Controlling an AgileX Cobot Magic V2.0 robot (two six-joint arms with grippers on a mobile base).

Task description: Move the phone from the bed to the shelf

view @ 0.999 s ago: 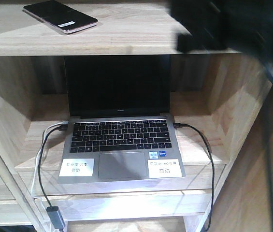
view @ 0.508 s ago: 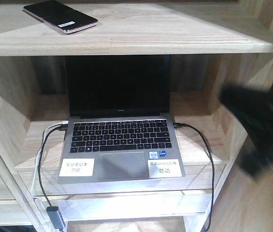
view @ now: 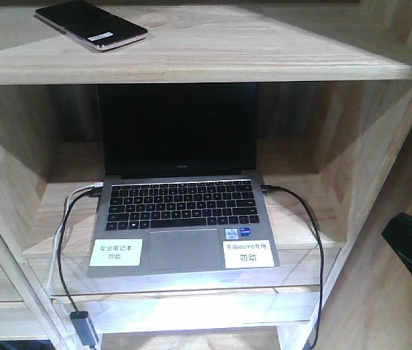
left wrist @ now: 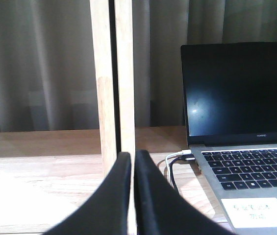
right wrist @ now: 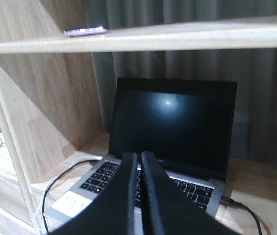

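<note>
In your front view, the phone (view: 90, 24) lies flat at the upper left on the shelf (view: 264, 58), above the open laptop (view: 180, 197). Your left wrist view shows the left gripper (left wrist: 133, 161) with jaws together, empty. Your right wrist view shows the right gripper (right wrist: 139, 161) likewise closed on nothing, the phone's edge at upper left.

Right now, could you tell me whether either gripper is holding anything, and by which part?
Nothing is held. The left gripper and right gripper are both shut and empty; the phone lies on the shelf.
</note>
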